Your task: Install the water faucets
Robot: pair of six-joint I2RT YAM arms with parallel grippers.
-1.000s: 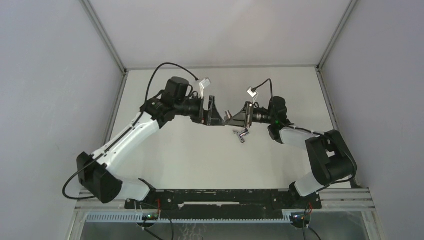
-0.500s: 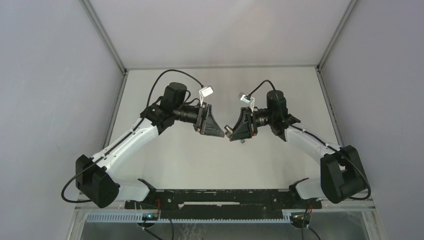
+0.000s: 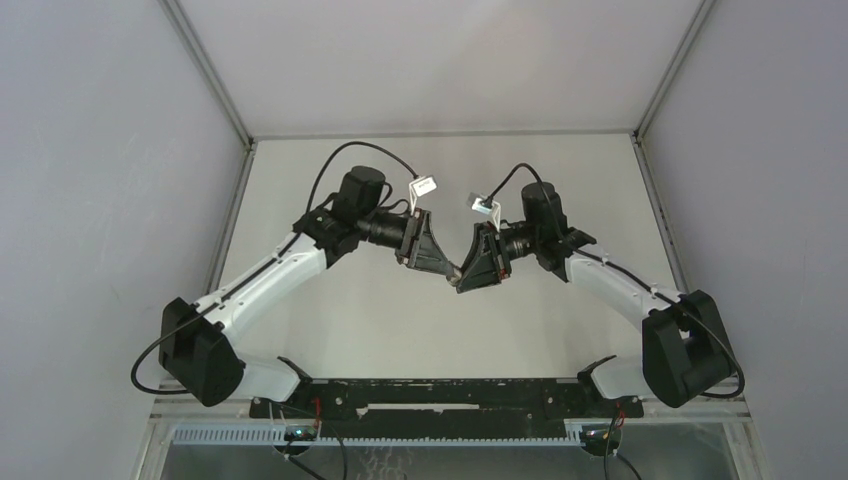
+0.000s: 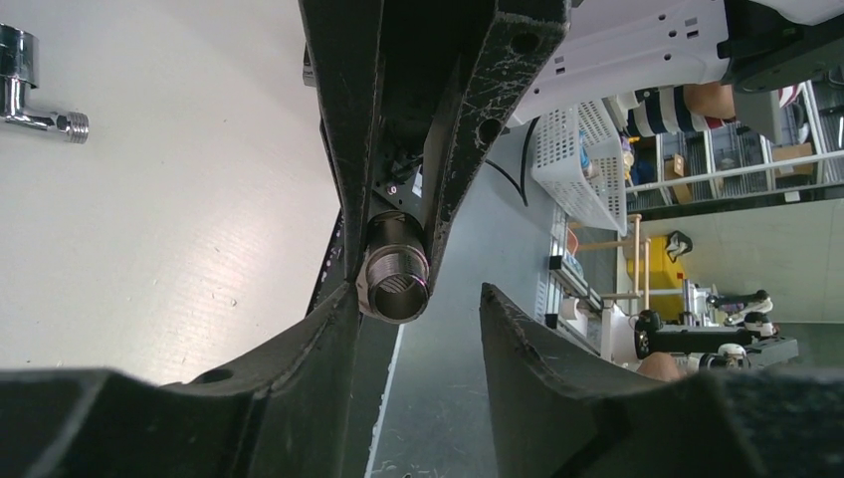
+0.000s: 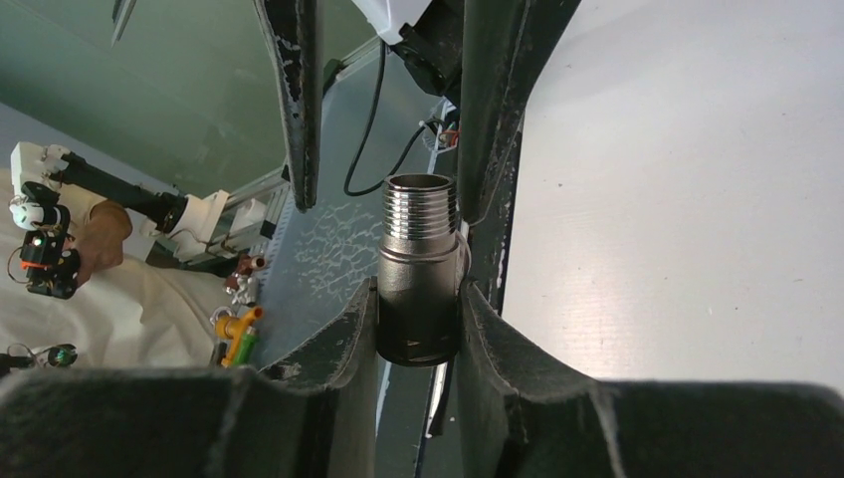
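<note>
**A:** What does the left wrist camera catch that the overhead camera misses?

**B:** The shiny chrome angled tap piece [image 4: 25, 85], lying on the white table [image 4: 149, 219]. From overhead it cannot be seen.

**A:** And the dull-grey stub [image 5: 418, 269]?

**B:** It is short and threaded at one end. The right gripper [image 5: 416, 299] clamps it in mid-air over the middle of the table. The left gripper [image 4: 418, 319] has its fingers apart around the threaded tip, with one finger touching it.
</note>
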